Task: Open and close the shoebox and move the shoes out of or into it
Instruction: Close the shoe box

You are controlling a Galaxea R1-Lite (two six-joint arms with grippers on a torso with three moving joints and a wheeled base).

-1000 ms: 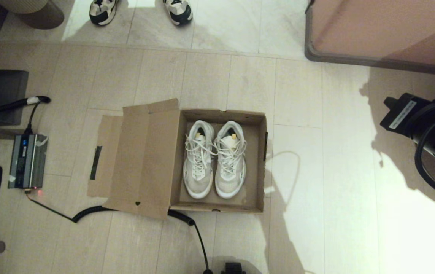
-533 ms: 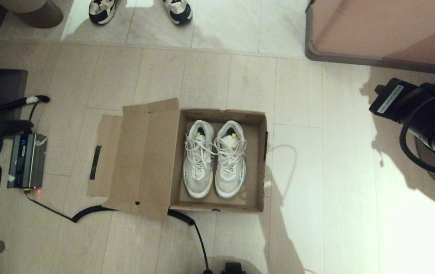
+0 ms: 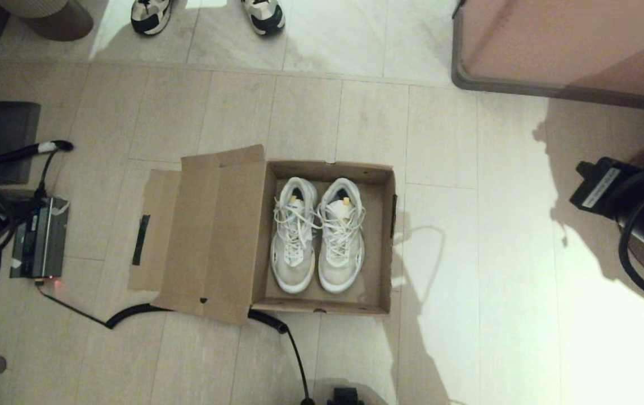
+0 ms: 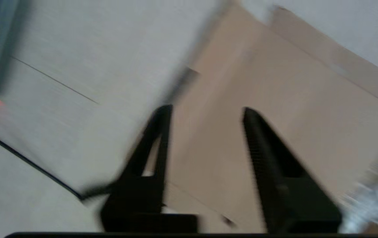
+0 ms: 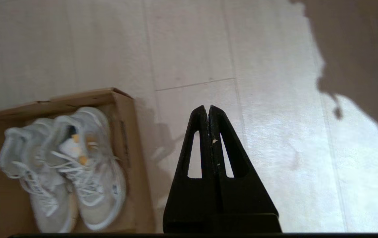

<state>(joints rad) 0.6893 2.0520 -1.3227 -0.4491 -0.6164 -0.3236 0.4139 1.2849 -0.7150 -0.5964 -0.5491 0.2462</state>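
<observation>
The brown cardboard shoebox (image 3: 385, 236) stands open on the floor, its lid (image 3: 209, 236) folded flat to the left with a dark tape strip (image 3: 141, 241) on the flap. Both white mesh shoes (image 3: 317, 236) lie side by side inside, toes toward me. My left gripper (image 4: 205, 112) is open, left of the lid (image 4: 258, 109), holding nothing. My right gripper (image 5: 207, 107) is shut and empty over bare floor, to the right of the box (image 5: 126, 138) and shoes (image 5: 76, 165). In the head view the left arm shows at the left edge and the right arm at the right edge.
A grey power unit (image 3: 37, 239) with a red light and black coiled cables (image 3: 130, 315) lie left of the lid. A person's white-and-black sneakers (image 3: 153, 16) stand at the far edge. A pink cabinet (image 3: 569, 45) fills the far right.
The right arm barely moved. The left arm showed at the left edge and came down. Box and shoes have not moved.
</observation>
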